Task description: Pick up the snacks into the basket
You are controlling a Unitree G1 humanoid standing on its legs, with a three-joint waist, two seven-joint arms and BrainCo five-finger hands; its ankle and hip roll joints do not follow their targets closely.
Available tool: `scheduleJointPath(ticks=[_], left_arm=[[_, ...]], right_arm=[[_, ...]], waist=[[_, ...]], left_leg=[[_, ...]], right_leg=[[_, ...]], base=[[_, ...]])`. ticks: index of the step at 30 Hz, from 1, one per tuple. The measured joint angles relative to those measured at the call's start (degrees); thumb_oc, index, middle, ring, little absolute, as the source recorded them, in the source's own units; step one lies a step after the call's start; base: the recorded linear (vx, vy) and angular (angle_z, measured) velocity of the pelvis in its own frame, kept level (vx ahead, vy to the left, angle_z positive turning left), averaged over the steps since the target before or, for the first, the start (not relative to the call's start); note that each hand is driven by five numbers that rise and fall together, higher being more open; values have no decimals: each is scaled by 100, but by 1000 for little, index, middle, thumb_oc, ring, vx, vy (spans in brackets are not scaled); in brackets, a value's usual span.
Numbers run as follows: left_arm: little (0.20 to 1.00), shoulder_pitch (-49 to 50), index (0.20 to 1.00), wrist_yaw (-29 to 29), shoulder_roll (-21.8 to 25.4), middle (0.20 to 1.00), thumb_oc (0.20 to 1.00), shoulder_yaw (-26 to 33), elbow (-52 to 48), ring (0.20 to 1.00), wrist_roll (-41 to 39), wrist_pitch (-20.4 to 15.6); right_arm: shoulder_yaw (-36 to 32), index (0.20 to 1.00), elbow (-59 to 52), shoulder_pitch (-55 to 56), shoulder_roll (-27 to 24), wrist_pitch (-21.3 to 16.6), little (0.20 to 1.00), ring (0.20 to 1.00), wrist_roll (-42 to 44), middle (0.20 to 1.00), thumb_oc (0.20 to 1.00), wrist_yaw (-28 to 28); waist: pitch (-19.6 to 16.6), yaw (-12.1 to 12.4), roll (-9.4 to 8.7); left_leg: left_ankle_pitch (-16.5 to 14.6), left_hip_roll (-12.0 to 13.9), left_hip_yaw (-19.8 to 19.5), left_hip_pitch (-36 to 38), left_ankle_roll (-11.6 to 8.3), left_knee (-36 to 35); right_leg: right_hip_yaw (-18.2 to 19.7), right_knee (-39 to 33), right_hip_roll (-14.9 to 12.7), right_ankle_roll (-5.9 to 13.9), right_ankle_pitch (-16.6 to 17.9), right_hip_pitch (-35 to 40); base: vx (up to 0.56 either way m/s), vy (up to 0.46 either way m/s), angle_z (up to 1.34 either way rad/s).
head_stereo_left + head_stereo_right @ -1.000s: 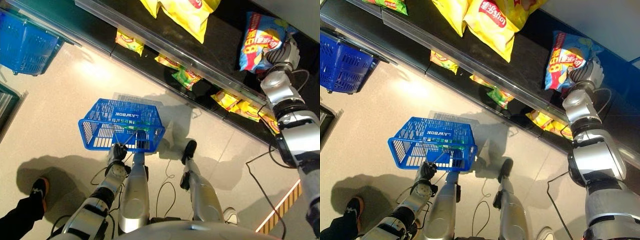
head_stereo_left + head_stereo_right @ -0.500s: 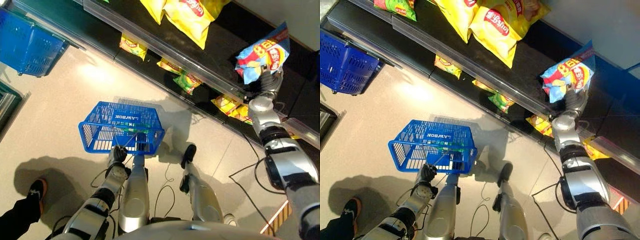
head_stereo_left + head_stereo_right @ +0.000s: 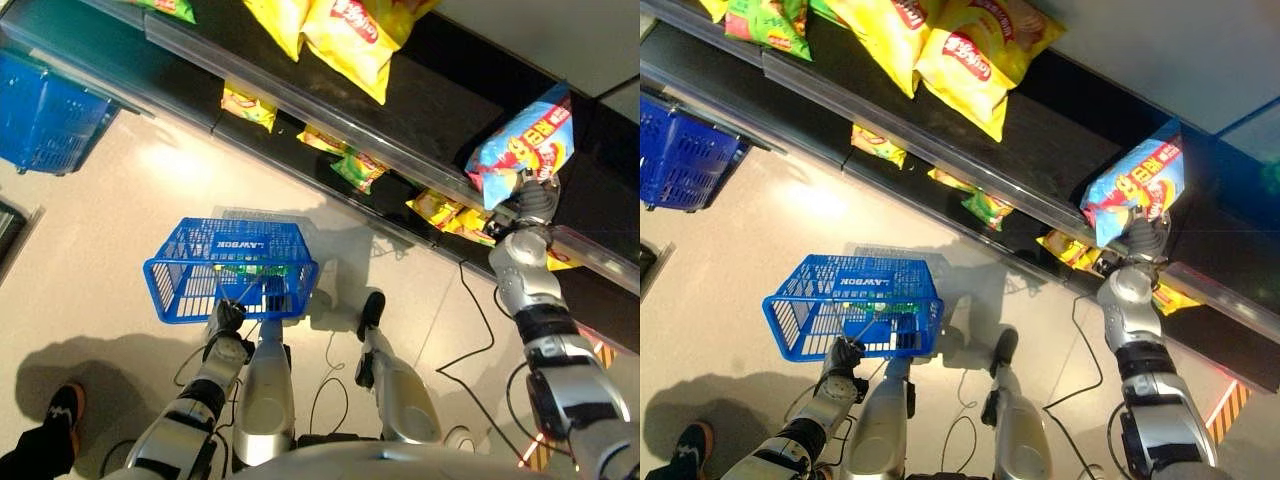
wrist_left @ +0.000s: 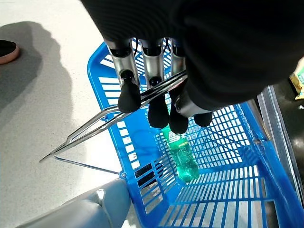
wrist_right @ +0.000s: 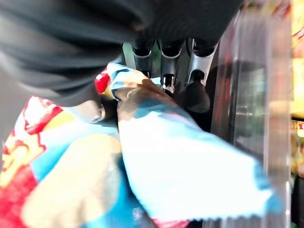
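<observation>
A blue snack bag (image 3: 520,146) with red and yellow print is held at its lower edge by my right hand (image 3: 533,203), just above the front rail of the dark shelf (image 3: 420,110). In the right wrist view my fingers (image 5: 167,71) curl round the crumpled bag (image 5: 156,156). My left hand (image 3: 226,322) hangs low, shut on the wire handle (image 4: 114,111) of the blue basket (image 3: 230,268). A green bottle (image 4: 180,154) lies inside the basket.
Yellow chip bags (image 3: 340,35) lie on the upper shelf, and small yellow and green packs (image 3: 350,165) on the lower one. A second blue basket (image 3: 45,115) stands at the far left. A person's shoe (image 3: 62,408) shows at the lower left.
My right hand has drawn the blue bag off the shelf toward its front edge and a little higher. The view has shifted a little. The left hand still holds the basket.
</observation>
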Motion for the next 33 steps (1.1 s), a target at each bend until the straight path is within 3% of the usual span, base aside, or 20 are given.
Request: scheduleJointPath(ticks=[4, 9, 12, 17, 22, 25, 29, 33], left_arm=[[200, 47, 200, -70, -14, 200, 200, 179, 114, 200, 2, 23], [200, 118, 200, -174, -15, 200, 200, 255, 136, 200, 120, 32], [200, 148, 200, -302, -15, 200, 200, 477, 130, 200, 187, 31], [200, 261, 200, -429, -11, 200, 200, 564, 162, 200, 187, 28], [200, 319, 200, -497, 11, 200, 200, 791, 352, 200, 182, 17], [200, 317, 200, -507, 48, 200, 200, 797, 345, 200, 152, 8], [200, 321, 200, -500, 97, 200, 200, 802, 323, 200, -45, -17], [200, 377, 200, -399, 137, 200, 200, 613, -151, 200, -286, -2]], right_arm=[[-333, 200, -1027, 567, -45, -155, 200, 200, 177, 200, 200, 185], [-387, 200, -2089, 1190, -97, -360, 200, 200, 289, 200, 200, 856], [-334, 200, -2920, 1895, -87, -198, 200, 200, 269, 200, 200, 1480], [-264, 200, -3265, 2572, -79, 21, 200, 200, 229, 200, 200, 2057], [315, 200, -3600, 3766, -367, 355, 200, 200, -421, 200, 200, 2959], [575, 200, -3294, 4076, -471, 467, 200, 200, -775, 200, 200, 3256], [997, 200, -2591, 4118, -538, 637, 200, 200, -1998, 200, 200, 3258], [2039, 200, -492, 3105, -369, 833, 200, 200, -3627, 200, 200, 2683]], waist=[[-2, -155, -2], [-42, -347, -54], [-53, -359, -63], [-227, -369, -124], [-531, -395, -235], [-576, -404, -276], [-587, -398, -285], [-594, -376, -295]], left_leg=[[-42, 5, 126, 179, 0, -3], [-84, 13, 193, 298, -18, -2], [-95, 14, 221, 317, -28, -2], [-111, 17, 279, 354, -16, -2], [-141, 23, 304, 352, -37, -3], [-147, 22, 308, 316, -23, -2], [-138, 17, 303, 270, -13, -1], [-121, 17, 289, 229, 9, 0]], right_leg=[[116, 0, 0, 7, -2, 98], [213, 0, 8, 10, -4, 162], [238, 0, 10, 9, -3, 162], [278, 1, 9, 13, -1, 158], [286, -1, 4, 52, -34, 142], [294, -2, -1, 51, -34, 103], [295, -2, -5, 53, -21, 56], [277, -1, -6, 30, -2, 26]], base=[[49, -19, -16], [21, -21, -9], [5, -13, -4], [-1, -10, -7], [-2, -6, -2], [-10, 1, 0], [-17, 2, -1], [-58, -9, 1]])
